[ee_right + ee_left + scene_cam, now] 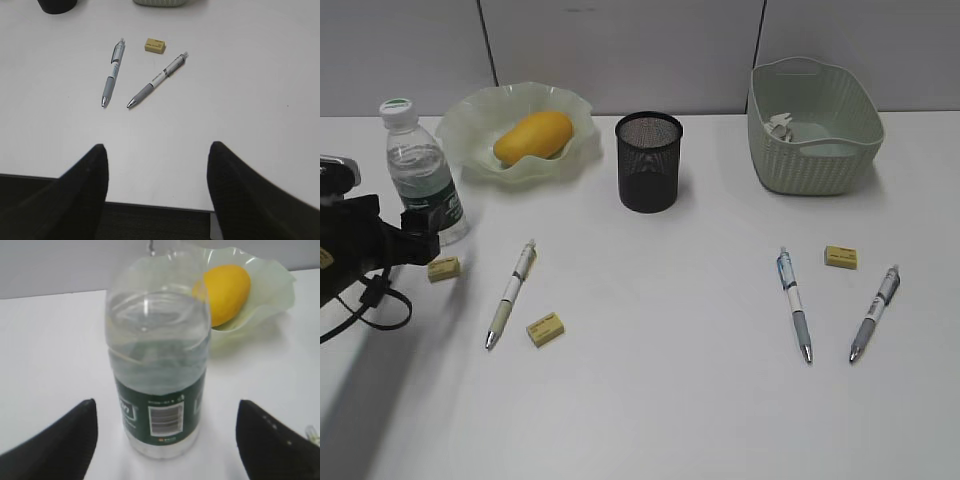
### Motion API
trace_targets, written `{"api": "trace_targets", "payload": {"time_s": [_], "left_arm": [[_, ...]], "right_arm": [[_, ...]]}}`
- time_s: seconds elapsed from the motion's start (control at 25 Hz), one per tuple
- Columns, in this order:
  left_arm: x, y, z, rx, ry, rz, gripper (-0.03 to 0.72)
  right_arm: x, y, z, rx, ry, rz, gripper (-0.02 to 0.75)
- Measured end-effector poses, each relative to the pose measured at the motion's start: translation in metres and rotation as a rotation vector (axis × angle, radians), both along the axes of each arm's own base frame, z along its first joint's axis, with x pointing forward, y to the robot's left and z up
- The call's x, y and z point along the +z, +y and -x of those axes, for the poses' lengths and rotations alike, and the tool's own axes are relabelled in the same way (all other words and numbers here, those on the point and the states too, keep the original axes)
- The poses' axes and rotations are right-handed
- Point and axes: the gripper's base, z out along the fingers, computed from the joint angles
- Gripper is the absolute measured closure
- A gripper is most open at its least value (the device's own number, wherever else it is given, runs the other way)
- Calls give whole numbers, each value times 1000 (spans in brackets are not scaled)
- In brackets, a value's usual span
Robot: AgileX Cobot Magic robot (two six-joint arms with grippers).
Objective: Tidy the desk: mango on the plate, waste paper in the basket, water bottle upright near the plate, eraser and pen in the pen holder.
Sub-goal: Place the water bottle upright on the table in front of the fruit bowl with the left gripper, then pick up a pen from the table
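Note:
The water bottle [420,168] stands upright on the desk [660,390], just left of the plate [470,130], and the mango [533,135] lies in the plate. My left gripper [418,236] is open at the bottle's base. In the left wrist view the bottle [157,365] stands free between the spread fingers [60,445], with a gap on each side. Three pens [511,293] [794,303] [875,312] and three erasers [443,268] [546,329] [841,257] lie on the desk. The waste paper [782,125] sits in the basket [820,165]. My right gripper [157,150] is open and empty, short of two pens [112,80] [157,80].
The pen holder [648,160] stands at the back middle, between plate and basket. The desk's front edge [160,204] runs just under my right gripper. One eraser [155,45] lies beyond the two right-hand pens.

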Motion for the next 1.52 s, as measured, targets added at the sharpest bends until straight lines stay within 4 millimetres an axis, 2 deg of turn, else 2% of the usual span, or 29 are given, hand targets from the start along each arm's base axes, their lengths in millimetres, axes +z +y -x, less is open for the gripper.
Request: {"api": "trace_targets", "payload": {"time_s": [0.12,0.32,0.64,0.8,0.92,1.12,1.32,1.52], "left_arm": [[17,-1,7,-25,66,-6,28],[65,1,23,-40,140,-7,38],[147,6,57,-60,378,-47,94],[174,10,77,-66,553,-72,104],[181,12,93,-72,723,-98,109],[180,15,118,-83,963,-122,135],[184,18,134,-90,959,-110,153],[179,23,168,-102,858,-66,155]], "right_arm": [[0,0,0,0,0,0,243],[0,0,0,0,0,0,243],[0,0,0,0,0,0,243],[0,0,0,0,0,0,243],[0,0,0,0,0,0,243],[0,0,0,0,0,0,243],[0,0,0,0,0,0,243],[0,0,0,0,0,0,243]]}}
